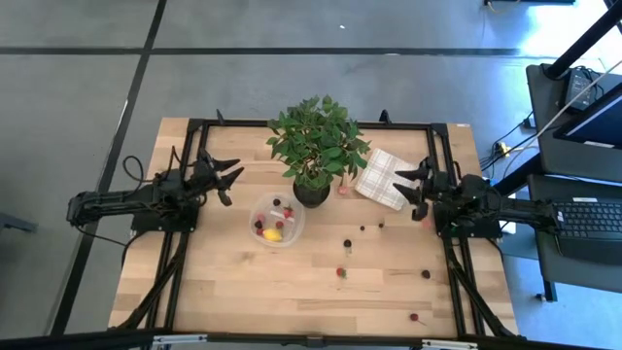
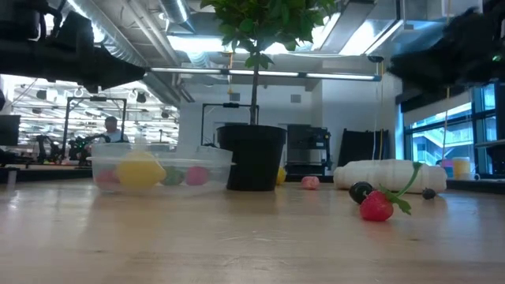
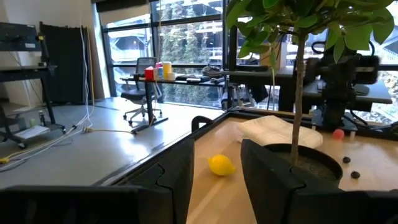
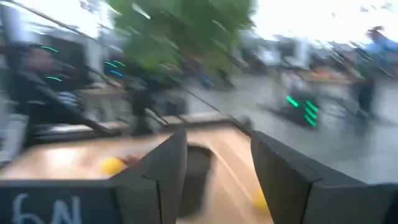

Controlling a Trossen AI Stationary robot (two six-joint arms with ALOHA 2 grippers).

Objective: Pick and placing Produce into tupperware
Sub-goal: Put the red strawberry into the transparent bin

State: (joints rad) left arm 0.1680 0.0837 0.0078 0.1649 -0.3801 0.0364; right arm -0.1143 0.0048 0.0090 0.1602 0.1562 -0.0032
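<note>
Pale wooden desk point(image 1: 243, 282) on a grey floor, framed by black rails. At its centre stands a leafy potted plant point(image 1: 317, 151) in a black pot, rising between the two arms. Just beside the pot lies the clear tupperware point(image 1: 277, 220), already holding a yellow lemon-like piece point(image 2: 140, 170) and several red and pink berries point(image 1: 279, 208). A white checked folded cloth point(image 1: 381, 178) lies on the plant's other side, near the right end effector point(image 1: 408, 183), whose fingers stand apart and empty above the desk edge. Loose produce is scattered over the desk's right half: a strawberry point(image 2: 377, 206) with green stalk, dark berries point(image 1: 347, 243) and more red ones point(image 1: 414, 317) near the front edge. The left end effector point(image 1: 230, 177) hovers near the tupperware, fingers point(image 3: 180, 174) apart, holding nothing. In the low view a person sits far behind the desk.
</note>
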